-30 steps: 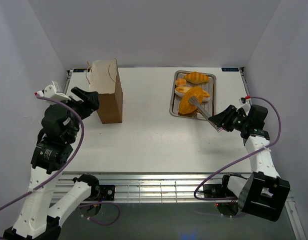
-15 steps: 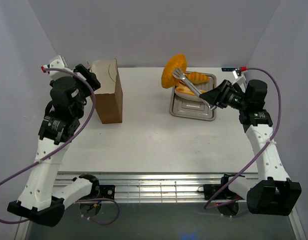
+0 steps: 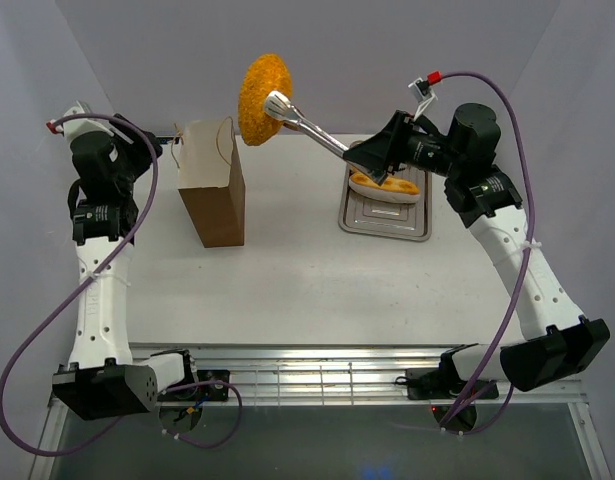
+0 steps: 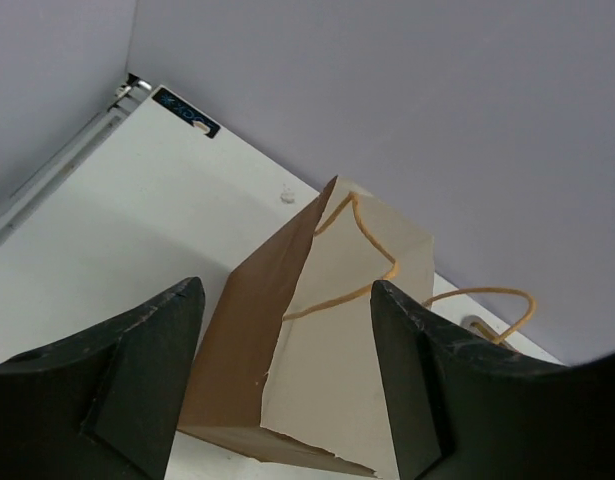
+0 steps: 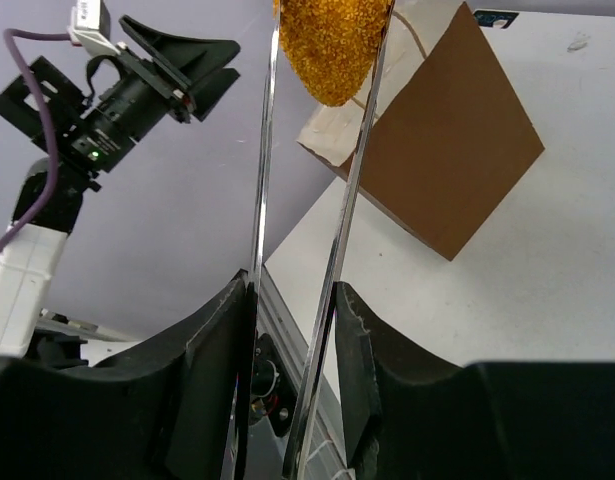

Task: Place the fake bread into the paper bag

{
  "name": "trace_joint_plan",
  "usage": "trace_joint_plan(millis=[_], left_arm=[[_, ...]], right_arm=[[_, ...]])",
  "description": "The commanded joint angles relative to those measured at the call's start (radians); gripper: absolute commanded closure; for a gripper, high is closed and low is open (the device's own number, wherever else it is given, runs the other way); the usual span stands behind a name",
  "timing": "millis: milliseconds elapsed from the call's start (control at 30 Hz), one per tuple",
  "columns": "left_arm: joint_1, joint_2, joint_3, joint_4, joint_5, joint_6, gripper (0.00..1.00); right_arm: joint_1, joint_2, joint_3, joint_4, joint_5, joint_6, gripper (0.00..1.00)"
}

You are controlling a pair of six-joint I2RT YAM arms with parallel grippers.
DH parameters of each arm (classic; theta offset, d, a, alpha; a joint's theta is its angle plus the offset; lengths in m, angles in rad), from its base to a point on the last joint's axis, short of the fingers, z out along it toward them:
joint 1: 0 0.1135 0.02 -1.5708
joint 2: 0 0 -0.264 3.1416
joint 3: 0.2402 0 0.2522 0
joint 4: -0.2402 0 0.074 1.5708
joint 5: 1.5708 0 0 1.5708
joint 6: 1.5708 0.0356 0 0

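Note:
The big oval loaf point(image 3: 263, 98) hangs high in the air, pinched in the silver tongs point(image 3: 312, 128), just above and right of the paper bag's open top. My right gripper point(image 3: 375, 160) is shut on the tongs' handles. In the right wrist view the gripper point(image 5: 292, 300) grips the tongs point(image 5: 347, 200), with the loaf point(image 5: 332, 45) above the brown bag point(image 5: 447, 150). The bag point(image 3: 215, 190) stands upright at the back left. My left gripper point(image 3: 147, 150) is open and empty beside the bag's left side; its wrist view point(image 4: 285, 290) looks at the bag point(image 4: 317, 340). Another loaf point(image 3: 385, 186) lies on the tray.
A flat steel tray point(image 3: 387, 215) lies at the back right under my right gripper. The bag's string handles point(image 4: 487, 300) stick out at the top. Grey walls close in the back and sides. My left arm point(image 5: 117, 100) shows in the right wrist view.
My right arm has lifted the big loaf off the tray in the tongs and swung it up and left to the bag. My left arm has moved back and to the left.

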Motion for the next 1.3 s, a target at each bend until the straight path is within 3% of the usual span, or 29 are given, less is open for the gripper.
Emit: trace_joint_plan(millis=[0,133,300,633,1133,1267], left_arm=[[0.034,-0.068,-0.108,0.172,0.256,-0.052,0.23],[0.035,-0.153,-0.231,0.319,0.312,-0.075,0.24],[0.038,-0.161,-0.269,0.353,0.372,-0.084,0.23],[0.064,-0.119,-0.344,0.384,0.361,-0.105,0.22],[0.133,-0.058,-0.416,0.503,0.464,-0.206,0.3],[0.158,-0.03,-0.433,0.537,0.505,-0.242,0.37]], right_arm=[[0.04,0.011,0.106,0.061,0.023,0.006,0.92],[0.104,0.066,0.184,0.057,0.044,-0.003,0.92],[0.191,0.135,0.293,0.018,0.102,-0.038,0.92],[0.327,0.212,0.324,0.014,0.24,-0.078,0.92],[0.362,0.24,0.301,-0.023,0.323,-0.104,0.92],[0.373,0.253,0.316,-0.042,0.335,-0.112,0.92]])
